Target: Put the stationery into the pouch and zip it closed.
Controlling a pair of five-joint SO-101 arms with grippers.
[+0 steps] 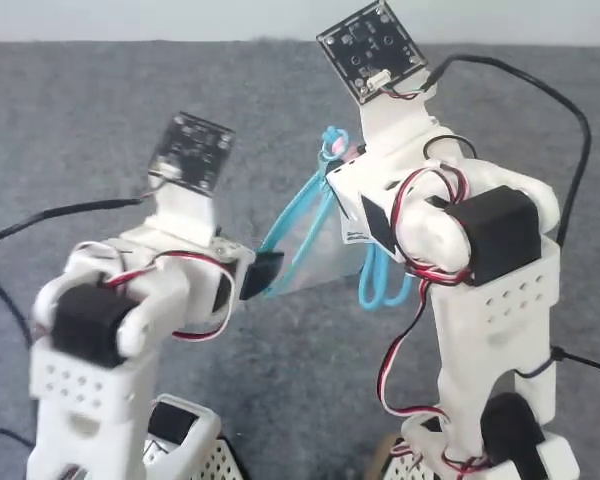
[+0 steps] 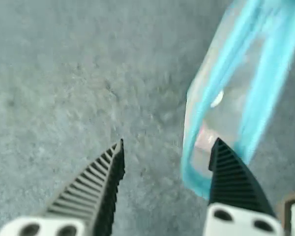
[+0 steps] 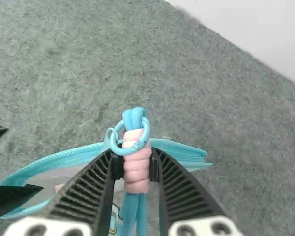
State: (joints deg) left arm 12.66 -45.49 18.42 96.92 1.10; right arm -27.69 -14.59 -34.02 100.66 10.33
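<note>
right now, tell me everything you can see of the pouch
The pouch is a flat, see-through plastic bag edged in turquoise, with a zip. It hangs tilted in the air above the grey carpet, between the arms. The right gripper is shut on its pink tab, by a turquoise ring and cord loop. The open left gripper has one finger at its lower corner. Whether the zip is closed is unclear.
</note>
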